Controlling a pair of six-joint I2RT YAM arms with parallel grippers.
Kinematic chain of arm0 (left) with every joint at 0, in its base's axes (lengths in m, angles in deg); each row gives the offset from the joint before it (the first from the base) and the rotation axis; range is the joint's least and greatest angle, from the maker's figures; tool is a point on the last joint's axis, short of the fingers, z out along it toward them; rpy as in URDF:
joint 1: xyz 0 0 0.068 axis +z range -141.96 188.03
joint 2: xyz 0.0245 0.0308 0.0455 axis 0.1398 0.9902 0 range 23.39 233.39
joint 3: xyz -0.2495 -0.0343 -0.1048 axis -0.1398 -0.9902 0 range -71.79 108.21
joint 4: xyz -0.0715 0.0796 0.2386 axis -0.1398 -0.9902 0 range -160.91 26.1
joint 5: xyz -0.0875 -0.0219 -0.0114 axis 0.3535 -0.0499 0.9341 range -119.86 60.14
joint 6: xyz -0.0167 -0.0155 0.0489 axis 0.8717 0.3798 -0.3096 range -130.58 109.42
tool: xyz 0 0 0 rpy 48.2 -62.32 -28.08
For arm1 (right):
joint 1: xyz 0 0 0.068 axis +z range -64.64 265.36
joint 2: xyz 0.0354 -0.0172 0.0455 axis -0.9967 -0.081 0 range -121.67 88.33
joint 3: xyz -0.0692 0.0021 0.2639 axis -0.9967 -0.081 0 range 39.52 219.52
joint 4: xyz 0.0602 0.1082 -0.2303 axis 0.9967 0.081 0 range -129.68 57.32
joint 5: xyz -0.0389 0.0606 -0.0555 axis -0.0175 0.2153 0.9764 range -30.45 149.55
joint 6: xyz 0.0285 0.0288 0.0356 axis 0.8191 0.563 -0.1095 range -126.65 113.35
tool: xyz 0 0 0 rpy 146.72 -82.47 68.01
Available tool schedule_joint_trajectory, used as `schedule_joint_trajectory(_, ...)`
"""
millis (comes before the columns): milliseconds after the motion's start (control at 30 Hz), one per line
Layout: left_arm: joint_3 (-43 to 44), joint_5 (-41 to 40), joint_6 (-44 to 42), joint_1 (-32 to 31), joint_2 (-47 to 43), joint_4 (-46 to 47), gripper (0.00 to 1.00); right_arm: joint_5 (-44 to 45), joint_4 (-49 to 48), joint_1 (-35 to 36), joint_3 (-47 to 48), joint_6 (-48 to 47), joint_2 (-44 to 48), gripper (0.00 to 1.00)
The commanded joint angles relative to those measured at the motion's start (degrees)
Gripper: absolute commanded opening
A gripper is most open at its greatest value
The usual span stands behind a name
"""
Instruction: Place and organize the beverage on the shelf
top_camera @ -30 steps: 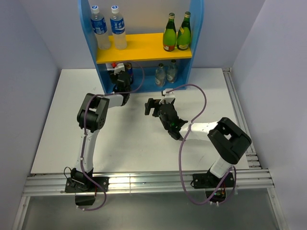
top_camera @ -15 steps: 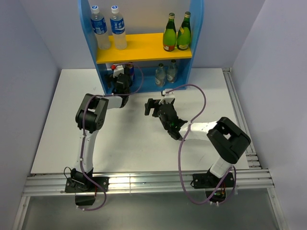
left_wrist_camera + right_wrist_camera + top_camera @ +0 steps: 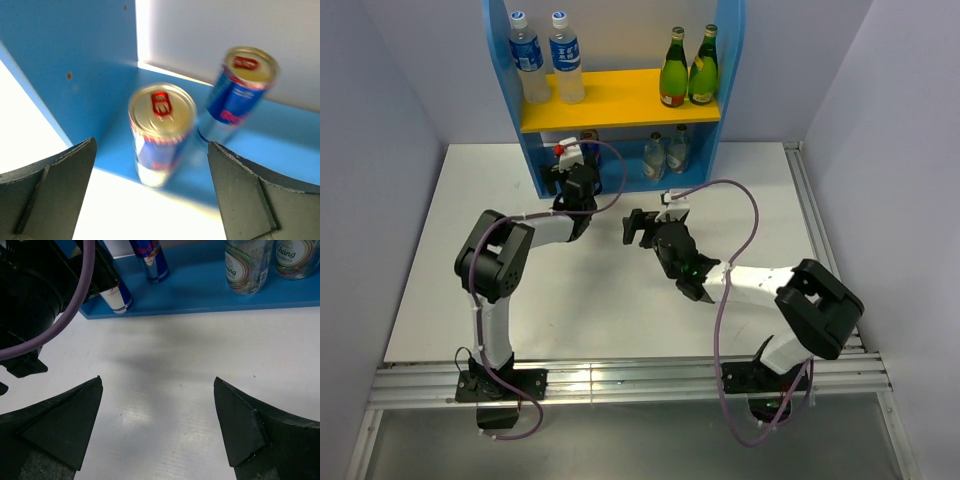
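Can (image 3: 161,130) upright at front edge of shelf (image 3: 75,45) lower board, near left panel; second can (image 3: 242,85) behind it. Left gripper (image 3: 150,150) spread wide, front can framed between fingers, untouched. Right gripper (image 3: 157,385) spread over bench (image 3: 165,430), holding nothing.

Lower shelf (image 3: 200,296): cans (image 3: 161,130) fill the left end, clear bottles (image 3: 248,265) the right; bare gap between. The left arm (image 3: 545,228) blocks the cans' near side. Right of it, open bench (image 3: 175,405) up to shelf front.
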State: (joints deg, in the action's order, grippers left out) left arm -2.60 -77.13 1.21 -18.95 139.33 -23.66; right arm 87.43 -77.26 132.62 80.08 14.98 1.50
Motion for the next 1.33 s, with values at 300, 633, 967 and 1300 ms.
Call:
schedule_joint_trajectory(300, -5.21, 1.73, 7.79, -11.58, -23.53, -28.35, 0.98, 7.28, 19.61, 8.46, 2.76, 1.22, 19.21, 0.99)
schedule_joint_trajectory(633, 7.45, -1.16, 19.41, -21.53, -49.48, -75.66, 0.99, 14.82, 62.96, 8.72, 25.1, -0.79, 37.06, 1.0)
schedule_joint_trajectory(967, 4.64, 1.39, 14.75, -21.8, -62.15, -71.71, 0.99, 13.17, 64.92, 8.72, 26.86, -4.31, 48.77, 1.0)
schedule_joint_trajectory(1300, 4.73, -1.94, 15.19, -21.71, -60.57, -72.33, 0.99, 11.49, 63.41, 8.81, 27.38, -5.37, 47.37, 1.0)
